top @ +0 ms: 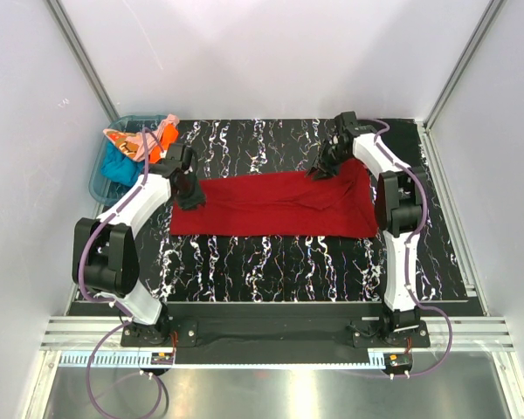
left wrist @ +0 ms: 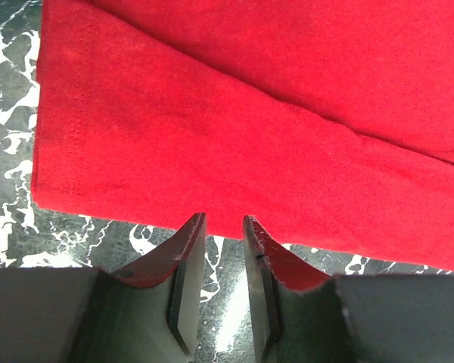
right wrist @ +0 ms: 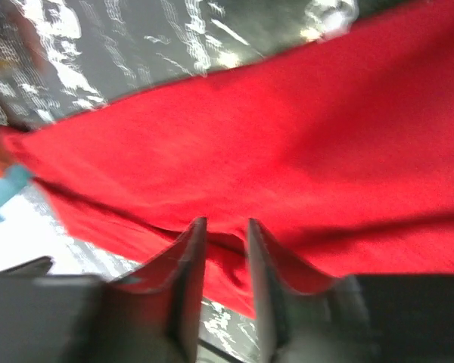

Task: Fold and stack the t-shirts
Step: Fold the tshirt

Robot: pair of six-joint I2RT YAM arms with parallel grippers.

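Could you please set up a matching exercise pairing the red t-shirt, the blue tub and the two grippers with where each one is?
Things:
1. red t-shirt
2. blue tub
3. left gripper
4. right gripper

Places:
A. at the shirt's far right corner
B. at the far left corner of the table
C. spread flat between the two arms
D. at the shirt's left end

Pairs: 1-C, 2-B, 3-D, 4-A
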